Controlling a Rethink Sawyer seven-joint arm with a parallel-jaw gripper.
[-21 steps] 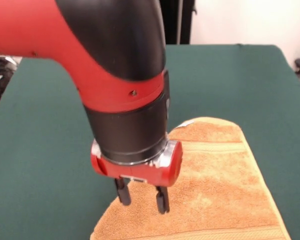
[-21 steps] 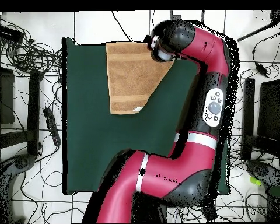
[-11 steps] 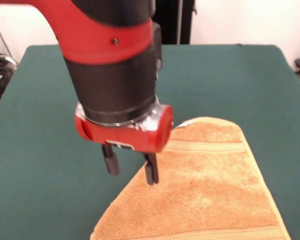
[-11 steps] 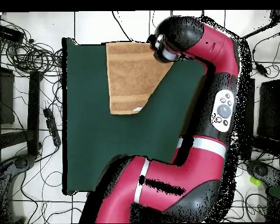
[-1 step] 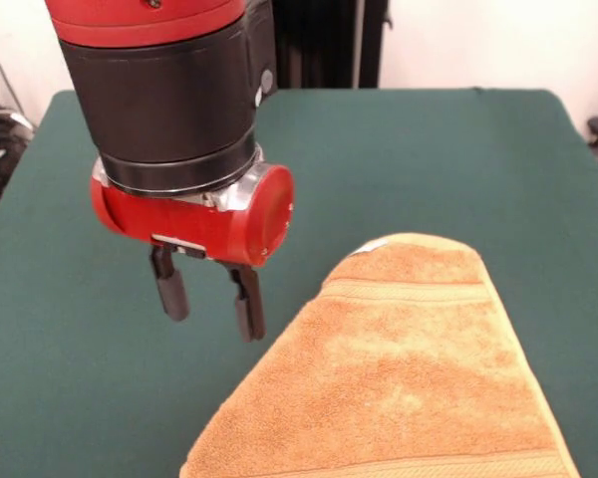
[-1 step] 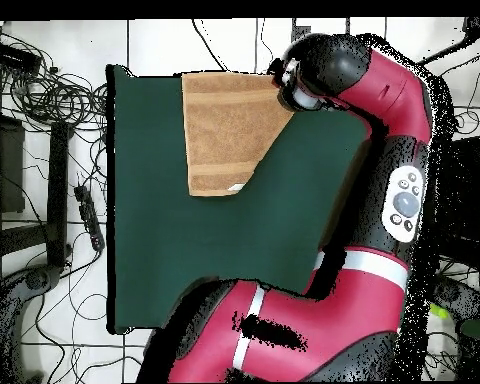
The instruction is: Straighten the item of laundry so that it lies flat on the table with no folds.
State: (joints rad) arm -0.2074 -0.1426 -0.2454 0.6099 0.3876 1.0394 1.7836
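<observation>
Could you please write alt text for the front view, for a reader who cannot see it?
An orange-tan terry towel, one corner folded over into a diagonal edge, lies on a dark green cloth-covered table. The red and black robot arm's gripper hangs open over bare cloth beside that edge, holding nothing.

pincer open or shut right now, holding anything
Pincer: open, holding nothing, over the table beside the towel.

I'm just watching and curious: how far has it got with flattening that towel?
Not far. The towel lies on the table with one corner folded over, leaving a slanted edge. The gripper hangs open and empty beside that edge, over bare cloth. Unfolding that corner is what's left.
</observation>
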